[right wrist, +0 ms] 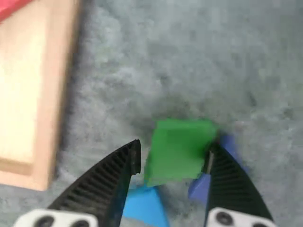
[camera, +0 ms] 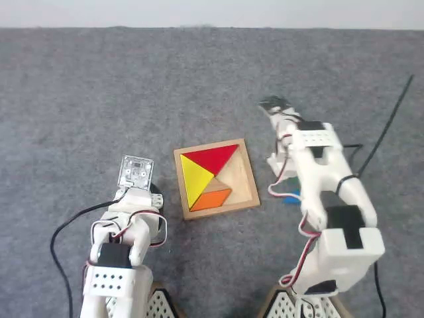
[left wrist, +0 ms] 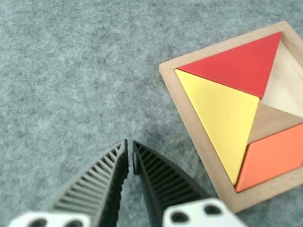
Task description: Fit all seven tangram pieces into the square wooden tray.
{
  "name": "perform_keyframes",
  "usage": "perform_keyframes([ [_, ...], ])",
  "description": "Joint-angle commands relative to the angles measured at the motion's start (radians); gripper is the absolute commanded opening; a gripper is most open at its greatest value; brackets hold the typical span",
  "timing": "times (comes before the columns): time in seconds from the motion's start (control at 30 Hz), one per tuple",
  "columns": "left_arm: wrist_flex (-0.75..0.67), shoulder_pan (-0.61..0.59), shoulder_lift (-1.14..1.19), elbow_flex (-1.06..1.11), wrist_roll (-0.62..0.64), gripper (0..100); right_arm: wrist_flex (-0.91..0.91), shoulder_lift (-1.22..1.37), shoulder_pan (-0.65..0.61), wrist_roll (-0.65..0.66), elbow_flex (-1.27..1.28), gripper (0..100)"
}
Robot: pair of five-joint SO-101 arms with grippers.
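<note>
Nearest us, the left fingers (left wrist: pixel 106 177) hang low over the grey worktop (camera: pixel 99 86), pressed all but together, a bare sliver between the tips and nothing held. Over on the other side, the right fingers (right wrist: pixel 106 182) are spread wide, standing either side of a green piece (right wrist: pixel 177 149) lying flat on the worktop. One tip looks right at its edge, the other stands just clear, so there's no grip on it. Crowded against the green piece are a light blue piece (right wrist: pixel 144 208) and a darker blue piece (right wrist: pixel 199 189); touching or overlapping, I can't tell. Between the two arms and a little farther out sits the square wooden tray (camera: pixel 215 211), flat on the worktop. Inside, the orange piece (camera: pixel 213 199) lies against the near wall. The yellow triangle (camera: pixel 193 177) runs along the wall on the left arm's side, and the red triangle (camera: pixel 213 158) lies along the far wall. Among the three is a wood-toned triangle (left wrist: pixel 272 120), piece or bare floor I can't say. Pale wood shows along the right arm's side.
</note>
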Motion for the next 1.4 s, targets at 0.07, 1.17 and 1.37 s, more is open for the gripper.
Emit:
perform_keyframes([
  [0.07, 0.005, -0.003, -0.014, -0.008, 0.006, 2, 0.013, 0.002, 0.077, -0.005, -0.028, 22.7],
  [1.17, 0.005, -0.003, -0.014, -0.008, 0.006, 2, 0.088, -0.071, -0.018, -0.064, -0.157, 2.9],
  [1.37, 0.005, -0.003, -0.014, -0.008, 0.006, 2, 0.127, -0.11, -0.219, -0.046, -0.215, 3.0],
])
